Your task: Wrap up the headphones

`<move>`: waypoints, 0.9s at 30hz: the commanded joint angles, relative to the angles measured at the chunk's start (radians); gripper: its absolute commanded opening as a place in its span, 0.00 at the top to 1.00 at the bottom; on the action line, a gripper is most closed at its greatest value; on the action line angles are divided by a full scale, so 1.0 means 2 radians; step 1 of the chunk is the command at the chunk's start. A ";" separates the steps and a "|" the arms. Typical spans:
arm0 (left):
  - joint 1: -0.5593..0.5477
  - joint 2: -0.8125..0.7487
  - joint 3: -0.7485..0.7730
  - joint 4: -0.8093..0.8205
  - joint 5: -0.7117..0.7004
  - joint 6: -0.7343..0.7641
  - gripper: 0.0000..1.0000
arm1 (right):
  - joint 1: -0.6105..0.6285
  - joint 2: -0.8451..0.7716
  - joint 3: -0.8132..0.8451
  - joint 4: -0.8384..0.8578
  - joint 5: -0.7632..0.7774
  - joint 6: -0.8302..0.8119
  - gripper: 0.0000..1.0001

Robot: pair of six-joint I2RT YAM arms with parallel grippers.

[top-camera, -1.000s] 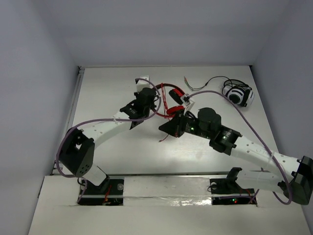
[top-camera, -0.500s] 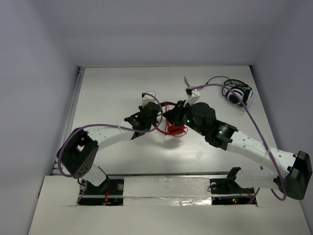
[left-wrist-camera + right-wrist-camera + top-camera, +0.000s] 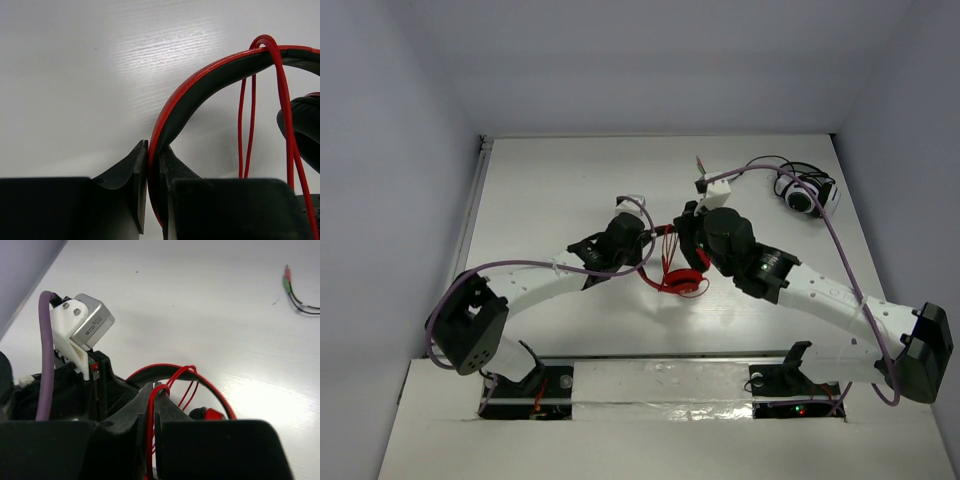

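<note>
The wrap looks to be in mid-turn. The left gripper (image 3: 152, 150) is clamped shut on the headband (image 3: 195, 95) of the red headphones (image 3: 678, 278), near the middle of its arc, and steadies them over the table (image 3: 540, 180). I cannot tell whether the ear cups rest on the surface or hang just clear of it. The right gripper (image 3: 153, 392) sits just beside the headphones, opposite the left one, with its fingers pinched closed on the thin red cable (image 3: 161, 388). In the left wrist view, several strands of cable cross over the top of the headband and hang down inside the arc.

The next move, as I judge it, is to carry the pinched cable round the headband for another turn. That calls for light tension so the laid strands do not slip off, while the left grip stays firm. How much loose cable remains is hidden.

The table is white and matte, with a faint grain and a soft glare beside the headphones. Well apart from them, toward the far right corner, lie white-and-black headphones (image 3: 807, 192) with a dark cable. Their small coloured plugs (image 3: 286, 279) lie on the bare surface. Pale grey-blue walls (image 3: 640, 70) close in the table beyond and to both sides.
</note>
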State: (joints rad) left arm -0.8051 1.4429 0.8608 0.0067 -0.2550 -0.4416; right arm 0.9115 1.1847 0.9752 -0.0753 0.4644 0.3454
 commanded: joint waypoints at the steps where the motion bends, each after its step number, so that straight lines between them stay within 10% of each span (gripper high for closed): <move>1: -0.002 -0.029 0.017 -0.006 0.057 0.024 1.00 | 0.004 -0.009 -0.004 0.054 0.037 -0.074 0.91; 27: 0.064 -0.116 0.055 -0.033 0.272 0.074 1.00 | -0.049 -0.038 -0.051 0.071 0.033 -0.042 0.62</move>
State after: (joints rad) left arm -0.7120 1.2697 0.9257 -0.1253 0.1856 -0.2768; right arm 0.8440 1.1553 0.8795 0.0151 0.5518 0.2043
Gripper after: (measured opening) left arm 0.077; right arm 0.378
